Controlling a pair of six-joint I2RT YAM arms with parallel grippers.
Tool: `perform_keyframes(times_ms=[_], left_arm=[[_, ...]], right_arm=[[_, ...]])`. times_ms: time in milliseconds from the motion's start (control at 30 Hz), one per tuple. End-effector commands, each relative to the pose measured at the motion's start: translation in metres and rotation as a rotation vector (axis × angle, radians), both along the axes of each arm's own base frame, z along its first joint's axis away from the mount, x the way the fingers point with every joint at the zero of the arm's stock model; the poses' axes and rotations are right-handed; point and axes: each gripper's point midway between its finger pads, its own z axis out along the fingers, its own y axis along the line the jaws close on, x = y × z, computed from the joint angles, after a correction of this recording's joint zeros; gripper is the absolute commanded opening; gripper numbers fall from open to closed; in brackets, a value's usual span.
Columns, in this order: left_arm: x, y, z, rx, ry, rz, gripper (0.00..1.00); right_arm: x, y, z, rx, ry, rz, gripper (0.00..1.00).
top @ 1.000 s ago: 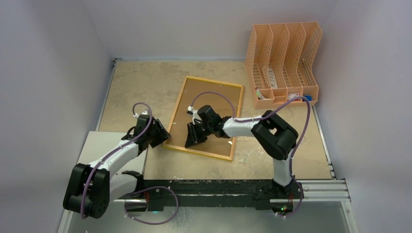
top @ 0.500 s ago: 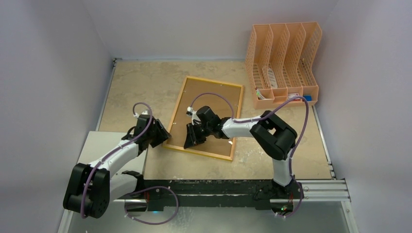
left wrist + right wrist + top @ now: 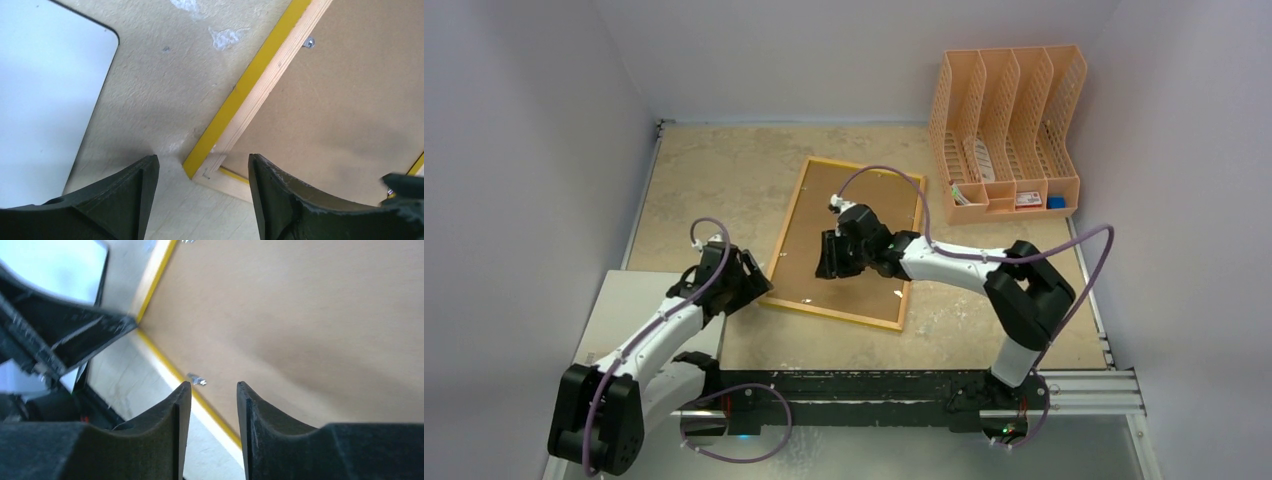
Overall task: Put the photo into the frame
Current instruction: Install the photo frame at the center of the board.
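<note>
Lying back-up at the table's (image 3: pixel 714 180) centre, the frame (image 3: pixel 834 313) is recorded, a brown board (image 3: pixel 809 215) seated in it. Left gripper (image 3: pixel 202 162): held at its 7 o'clock corner, jaws parted, empty. Right gripper (image 3: pixel 213 387): held above the board, jaws parted, empty. Rack (image 3: pixel 1004 120) at 1 o'clock; panel (image 3: pixel 629 300) at 8.

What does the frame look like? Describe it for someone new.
On the tan table, look at its middle, left of the peach file rack. The frame lies flat there, back up: a thin yellow-edged wooden rectangle around brown board, unlike the plain grey-white panel at near left.
</note>
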Motion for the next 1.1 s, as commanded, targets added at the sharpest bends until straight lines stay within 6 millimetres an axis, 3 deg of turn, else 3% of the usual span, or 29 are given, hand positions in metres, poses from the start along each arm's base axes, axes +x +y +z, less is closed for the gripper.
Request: perform_keyframes(times_ms=[0,133,300,467,667,1067], left_arm=[[-0.005,0.001,0.011,-0.002,0.001,0.007,0.69],[-0.016,-0.012,0.004,-0.080,0.041,-0.014,0.68],[-0.020,-0.019,-0.003,-0.130,0.050,-0.018,0.67],[-0.020,-0.020,-0.009,-0.132,0.059,-0.023,0.62],[-0.020,-0.015,-0.017,-0.099,0.075,-0.013,0.52],[-0.018,-0.011,-0.018,-0.073,0.066,-0.009,0.48]], right_arm=[[0.037,-0.044,0.012,-0.120,-0.116,-0.205,0.43],[0.034,-0.020,0.013,-0.069,-0.132,-0.058,0.41],[0.014,0.024,0.011,0.064,-0.069,0.093,0.33],[-0.006,0.047,-0.003,0.093,-0.008,0.193,0.30],[-0.022,0.053,-0.022,0.072,0.049,0.250,0.27],[-0.040,0.037,-0.051,-0.027,0.131,0.279,0.19]])
